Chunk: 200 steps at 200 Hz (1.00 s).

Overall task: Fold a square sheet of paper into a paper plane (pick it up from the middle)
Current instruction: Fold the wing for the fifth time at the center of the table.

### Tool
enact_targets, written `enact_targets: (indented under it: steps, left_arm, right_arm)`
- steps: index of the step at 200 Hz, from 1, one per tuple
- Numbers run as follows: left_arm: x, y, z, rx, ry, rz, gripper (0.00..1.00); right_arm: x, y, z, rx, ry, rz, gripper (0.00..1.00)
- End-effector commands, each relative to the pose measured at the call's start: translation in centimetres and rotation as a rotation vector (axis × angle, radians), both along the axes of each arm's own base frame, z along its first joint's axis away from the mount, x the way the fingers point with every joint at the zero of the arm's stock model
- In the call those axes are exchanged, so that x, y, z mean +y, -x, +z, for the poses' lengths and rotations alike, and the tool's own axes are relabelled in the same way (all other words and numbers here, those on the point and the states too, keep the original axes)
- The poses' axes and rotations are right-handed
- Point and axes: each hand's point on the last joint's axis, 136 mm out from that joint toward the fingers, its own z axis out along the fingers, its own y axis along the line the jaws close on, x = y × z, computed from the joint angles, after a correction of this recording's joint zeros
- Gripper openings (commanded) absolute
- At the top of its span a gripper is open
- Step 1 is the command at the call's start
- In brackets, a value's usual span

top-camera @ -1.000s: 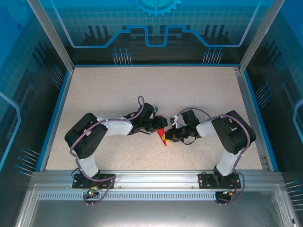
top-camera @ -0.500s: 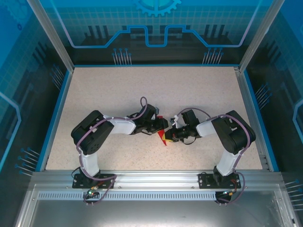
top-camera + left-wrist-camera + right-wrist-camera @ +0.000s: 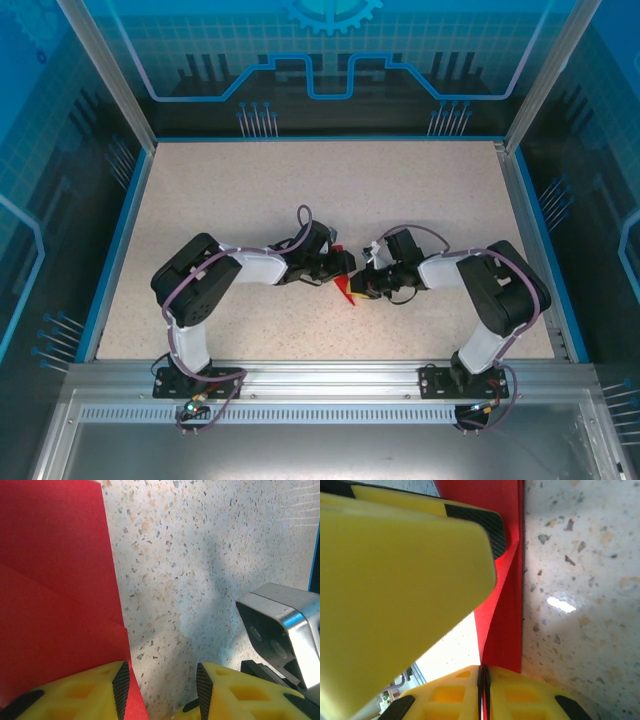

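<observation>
Partly done: the creased square sheet of paper (image 3: 55, 580) at mid-desk (image 3: 230, 200) is no dart yet, right tool (image 3: 482, 677) clamped on its folded edge, left tool (image 3: 160, 680) apart, more folds left.

Bright even light, soft shadows, glare spot on table (image 3: 580, 645), close-ups soft

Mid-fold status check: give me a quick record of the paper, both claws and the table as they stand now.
paper: bright red creased paper sheet, lying on the speckled table, one edge lifted
left claw: open, one yellow finger over the sheet, the other over bare table
right claw: closed on the sheet's raised edge
fold stage: partly folded, not yet a plane
</observation>
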Motion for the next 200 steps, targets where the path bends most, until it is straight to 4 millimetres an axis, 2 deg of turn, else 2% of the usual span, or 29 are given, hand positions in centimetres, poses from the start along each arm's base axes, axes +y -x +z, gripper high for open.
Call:
enact_targets:
  steps: [1, 17, 63, 119, 141, 157, 200]
  left_arm:
    - [0.7, 1.4, -2.1, 0.044, -0.06, -0.035, 0.44]
    - [0.7, 1.3, -1.9, 0.039, -0.06, -0.036, 0.44]
    - [0.7, 1.4, -1.9, 0.041, -0.062, -0.039, 0.44]
    - [0.8, 1.4, -2.0, 0.054, -0.069, -0.026, 0.43]
    - [0.9, 1.4, -2.0, 0.059, -0.075, -0.022, 0.43]
    - [0.9, 1.4, -2.1, 0.061, -0.08, -0.023, 0.43]
    - [0.9, 1.4, -2.1, 0.062, -0.081, -0.026, 0.43]
  right_arm:
    - [0.0, 0.5, 0.5, -0.003, 0.013, 0.022, 0.13]
    - [-0.1, 0.7, 0.5, -0.001, 0.025, 0.023, 0.14]
    - [-0.2, 1.3, 0.0, 0.007, 0.046, 0.048, 0.04]
    - [-1.0, 3.6, -3.1, 0.082, 0.169, 0.097, 0.01]
    - [-1.8, 3.9, -3.8, 0.089, 0.211, 0.078, 0.01]
    - [-1.9, 3.8, -3.7, 0.086, 0.216, 0.073, 0.02]
    - [-0.9, 3.7, -1.5, 0.034, 0.15, 0.097, 0.1]
